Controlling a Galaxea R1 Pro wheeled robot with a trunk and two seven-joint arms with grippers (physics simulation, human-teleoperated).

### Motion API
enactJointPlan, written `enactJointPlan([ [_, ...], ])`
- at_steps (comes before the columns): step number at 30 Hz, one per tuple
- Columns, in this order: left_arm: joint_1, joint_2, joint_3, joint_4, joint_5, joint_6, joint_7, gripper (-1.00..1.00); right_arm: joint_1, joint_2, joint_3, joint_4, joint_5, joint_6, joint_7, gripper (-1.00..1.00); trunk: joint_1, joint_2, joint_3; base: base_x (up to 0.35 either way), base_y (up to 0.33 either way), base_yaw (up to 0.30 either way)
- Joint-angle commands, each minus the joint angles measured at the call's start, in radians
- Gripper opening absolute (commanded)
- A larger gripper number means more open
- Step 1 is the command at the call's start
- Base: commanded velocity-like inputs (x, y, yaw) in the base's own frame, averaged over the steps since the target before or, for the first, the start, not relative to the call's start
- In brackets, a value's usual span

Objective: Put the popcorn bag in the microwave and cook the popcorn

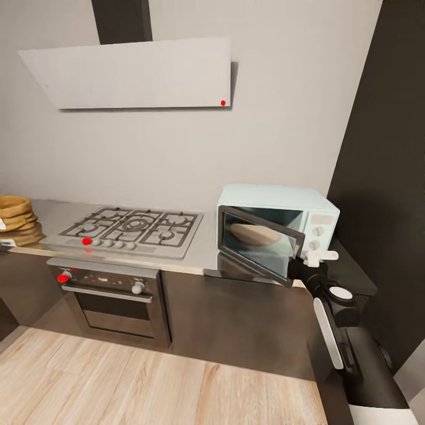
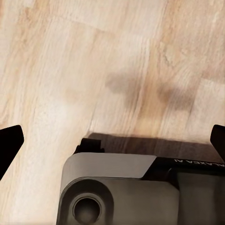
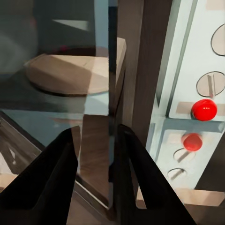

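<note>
The mint-blue microwave stands at the right end of the pale grey countertop. Its dark glass door hangs partly open, and a tan turntable lies inside. My right gripper is at the door's free edge, and in the right wrist view its dark fingers sit on either side of that edge, still apart. Over the wooden floor, my left gripper hangs open above the robot's base. The popcorn bag and popcorn are out of view.
A gas hob and a built-in oven sit left of the microwave, under a hood. A stack of flat tan rounds lies at the counter's far left. A tall dark cabinet flanks the microwave on the right.
</note>
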Motion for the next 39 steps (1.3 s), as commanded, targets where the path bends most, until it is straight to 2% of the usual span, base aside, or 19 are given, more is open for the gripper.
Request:
enactJointPlan([
  [1, 0.000, 0.000, 0.005, 0.000, 0.002, -0.003, 0.000, 1.00, -0.001, -0.001, -0.069, -0.001, 0.022, 0.007, -0.017, -1.00, 0.000, -0.001, -0.001, -0.006, 0.005, 0.000],
  [7, 0.000, 0.000, 0.005, 0.000, 0.002, -0.003, -0.001, 1.00, -0.001, -0.001, -0.069, -0.002, 0.022, 0.007, -0.017, -1.00, 0.000, -0.001, -0.001, -0.001, 0.001, 0.000],
  [8, 0.000, 0.000, 0.005, 0.000, 0.002, -0.003, 0.000, 1.00, -0.001, -0.001, -0.069, -0.002, 0.022, 0.007, -0.017, 1.00, 0.000, -0.001, -0.001, 0.000, 0.000, 0.000],
  [22, 0.000, 0.000, 0.005, 0.000, 0.002, -0.003, 0.000, 1.00, -0.001, -0.001, -0.069, -0.004, 0.022, 0.007, -0.017, 1.00, 0.000, -0.001, -0.001, -0.061, 0.050, 0.000],
  [29, 0.000, 0.000, 0.004, 0.000, 0.002, -0.003, 0.000, 1.00, -0.001, -0.001, -0.069, -0.004, 0.022, 0.007, -0.015, 1.00, 0.000, -0.001, -0.001, 0.019, -0.198, 0.000],
  [39, 0.000, 0.003, 0.004, 0.000, 0.002, -0.003, 0.000, 1.00, -0.001, -0.001, -0.069, -0.004, 0.022, 0.007, -0.014, 1.00, 0.000, -0.001, -0.001, 0.013, -0.055, 0.000],
])
